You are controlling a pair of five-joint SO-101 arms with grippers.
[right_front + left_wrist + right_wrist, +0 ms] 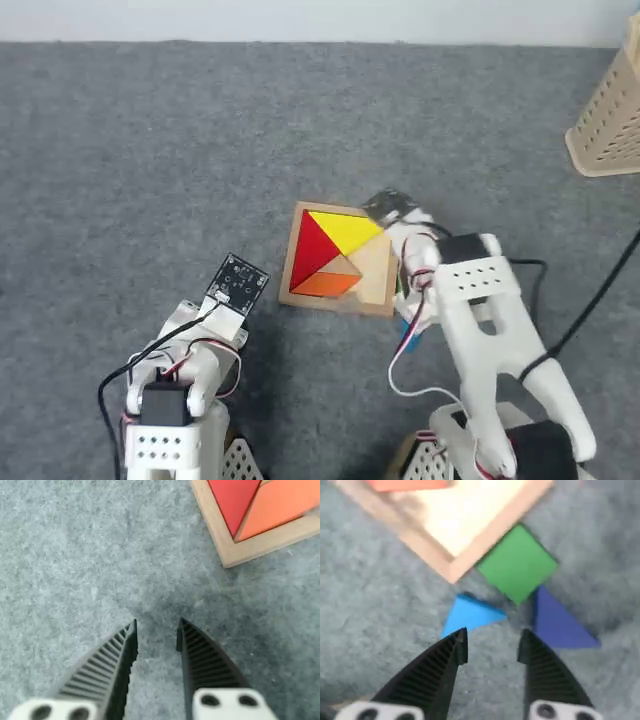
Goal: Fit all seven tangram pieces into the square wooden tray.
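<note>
Spread and empty, the right gripper hangs over the light blue triangle on the carpet just beside a corner of the tray, where a shallow pinch may skid this flat piece against the green square; the left gripper, likewise parted, holds nothing.

Square wooden tray partly filled, three pieces outside it.
The tray is laid flat on the grey desk, turned slightly askew. Inside, a yellow triangle is set at 12 o'clock, a red triangle at 9 o'clock and an orange parallelogram at 6 o'clock; the 3 o'clock part is bare. Just off the 4 o'clock corner, a green square, a light blue triangle and a dark blue triangle are laid flat, close together.
</note>
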